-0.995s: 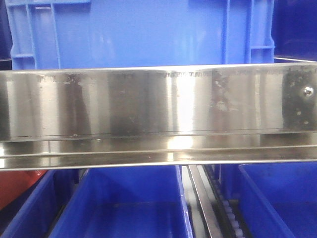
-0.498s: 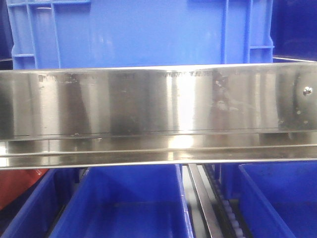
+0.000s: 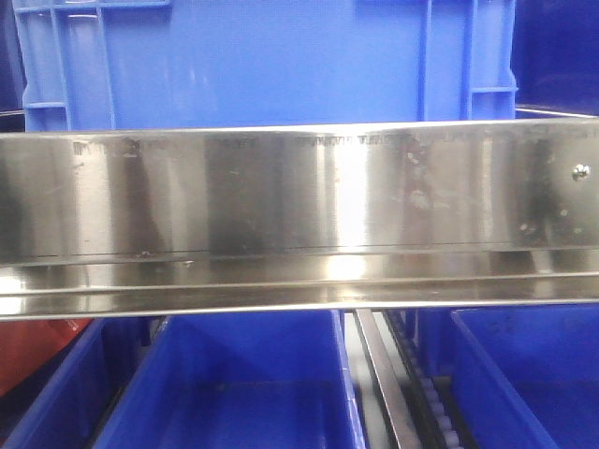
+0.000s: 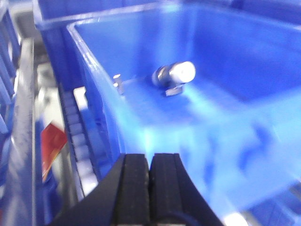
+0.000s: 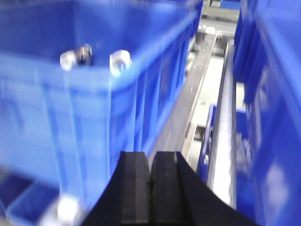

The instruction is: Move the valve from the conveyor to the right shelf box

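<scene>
The valve [image 4: 173, 75], a small shiny metal fitting with a short stub, lies on the floor of a blue box [image 4: 225, 52] in the left wrist view. My left gripper [image 4: 149, 156] is shut and empty, hovering near that box's front wall, well short of the valve. My right gripper [image 5: 151, 154] is also shut and empty, beside the outer wall of a blue box [image 5: 141, 103]. Shiny metal pieces [image 5: 120, 61] show blurred near that box's top edge. The steel shelf rail [image 3: 299, 196] fills the front view. The conveyor is out of view.
A blue crate [image 3: 262, 61] stands above the rail, and open blue bins [image 3: 234, 393] [image 3: 524, 374] sit below it. A steel divider and roller track [image 3: 388, 383] run between the bins. A red object [image 3: 37, 351] is at lower left. Both wrist views are motion-blurred.
Only the dark reflections on the steel rail have shifted slightly in the front view. The crate and bins have not moved.
</scene>
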`<state>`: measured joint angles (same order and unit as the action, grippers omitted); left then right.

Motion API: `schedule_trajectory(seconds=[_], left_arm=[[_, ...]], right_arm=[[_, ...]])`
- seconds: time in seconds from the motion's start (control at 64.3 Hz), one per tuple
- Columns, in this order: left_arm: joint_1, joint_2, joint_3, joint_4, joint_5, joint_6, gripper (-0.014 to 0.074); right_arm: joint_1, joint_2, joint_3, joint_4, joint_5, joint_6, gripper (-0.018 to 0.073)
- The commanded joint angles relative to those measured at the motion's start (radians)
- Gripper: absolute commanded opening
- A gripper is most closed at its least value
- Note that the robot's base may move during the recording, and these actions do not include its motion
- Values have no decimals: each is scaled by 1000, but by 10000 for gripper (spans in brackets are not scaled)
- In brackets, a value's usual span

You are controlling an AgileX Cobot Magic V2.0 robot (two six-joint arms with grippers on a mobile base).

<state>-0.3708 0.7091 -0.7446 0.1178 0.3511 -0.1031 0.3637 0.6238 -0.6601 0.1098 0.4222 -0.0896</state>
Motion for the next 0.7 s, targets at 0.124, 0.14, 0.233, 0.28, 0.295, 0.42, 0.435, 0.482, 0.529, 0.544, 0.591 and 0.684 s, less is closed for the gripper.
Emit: schedule_trajectory(seconds=[0.124, 0.14, 0.233, 0.28, 0.295, 0.42, 0.435, 0.482, 0.529, 0.544, 0.591, 0.684], left_arm=[[-1, -226, 219, -53, -174, -7, -111], [-1, -237, 231, -55, -181, -7, -111], [-1, -297, 289, -63, -213, -7, -111], [-1, -318, 315, -63, -222, -7, -111], [-1, -323, 323, -63, -225, -7, -111], [-1, -347, 344, -63, -242, -7, -111], [-1, -347, 344, -63, -242, -7, -111], [-1, -347, 344, -63, -242, -7, -111], [-1, -347, 344, -63, -242, -7, -111], [-1, -347, 344, -63, -242, -7, -111], [-1, -347, 344, -63, -242, -7, -111], [-1, -347, 344, -63, -242, -7, -111]], right_arm=[[-3, -202, 187, -6, -69, 1, -162], [-3, -215, 197, -6, -74, 1, -162], [-3, -289, 256, -6, -114, 1, -162], [-3, -317, 276, -6, -134, 1, -162], [-3, -325, 281, -6, -139, 1, -162], [-3, -366, 302, -6, -168, 1, -162], [-3, -366, 302, -6, -168, 1, -162], [-3, -365, 302, -6, -171, 1, -162], [-3, -365, 302, -6, -176, 1, -162], [-3, -365, 302, -6, -176, 1, -162], [-3, -365, 302, -6, -176, 1, -162], [-3, -365, 302, -6, -176, 1, -162]])
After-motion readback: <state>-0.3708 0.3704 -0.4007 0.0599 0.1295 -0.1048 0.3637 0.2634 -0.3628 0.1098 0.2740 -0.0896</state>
